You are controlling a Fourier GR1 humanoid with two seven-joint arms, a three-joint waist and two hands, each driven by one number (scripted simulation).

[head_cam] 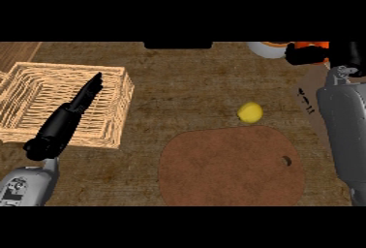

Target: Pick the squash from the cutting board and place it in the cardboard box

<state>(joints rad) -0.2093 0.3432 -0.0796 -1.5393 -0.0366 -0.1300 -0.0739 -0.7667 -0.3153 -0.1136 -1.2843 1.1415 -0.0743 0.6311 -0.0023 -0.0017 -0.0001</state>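
At the top right an orange squash [315, 46] sits inside the black fingers of my right hand [306, 57], which is curled round it and hides most of it. The grey right forearm runs up the right edge. Under that arm lies a plain brown surface with dark print marks, seemingly the cardboard box [309, 104]; little of it shows. The round brown cutting board [229, 167] lies at the lower middle with nothing on it. My left hand [80, 104] stretches with straight fingers over the wicker basket, open and holding nothing.
A wicker basket [114, 131] fills the left side. A small yellow fruit [250, 112] lies on the counter just beyond the board's far edge. A white dish [266, 49] shows at the top, left of the right hand.
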